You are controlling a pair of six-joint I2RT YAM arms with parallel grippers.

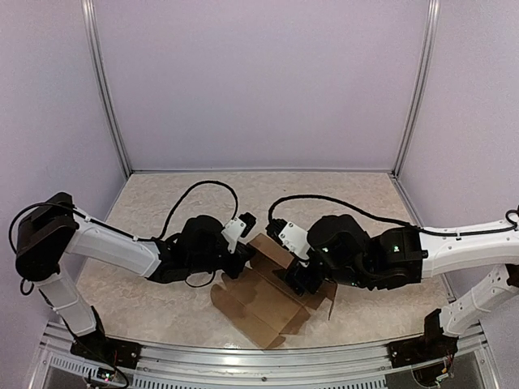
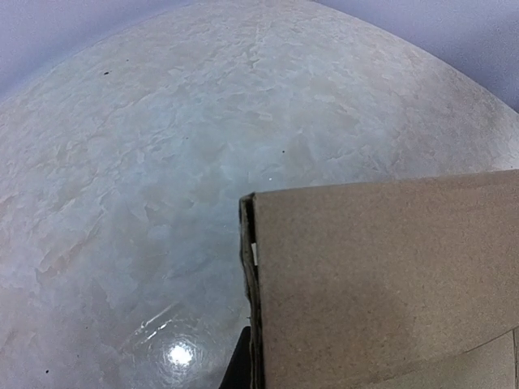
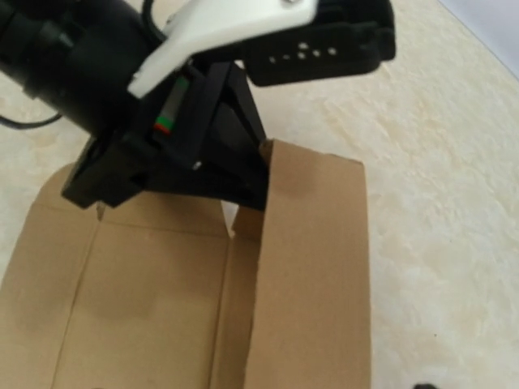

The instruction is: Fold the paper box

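Spread on the table (image 1: 162,211), toward the near edge and between the two arms: the box (image 1: 255,308), mostly flat, base and side panels open, creases showing. One flap (image 3: 312,267) raised upright at its far side.

Pinched shut on that flap's top edge: the left gripper (image 1: 243,255), plain in the right wrist view. High over the box's right part, close beside the raised flap: the right gripper (image 1: 296,279). Spread wide; cannot tell from any view whether touching cardboard.

Likely troubles, as a judgement:

- Whole sheet sliding or swinging on the smooth table if pulled by the one flap, with nothing seen pressing the base down.
- A knock between the wrists on any inward move, both being crowded above the box.
- Flap springing flat again if let go before a neighbouring panel locks it.
- Bending off the crease, or tearing at the slit beside the flap, under a sideways pull.
- Thin edge slipping out of the pinch under a twist.
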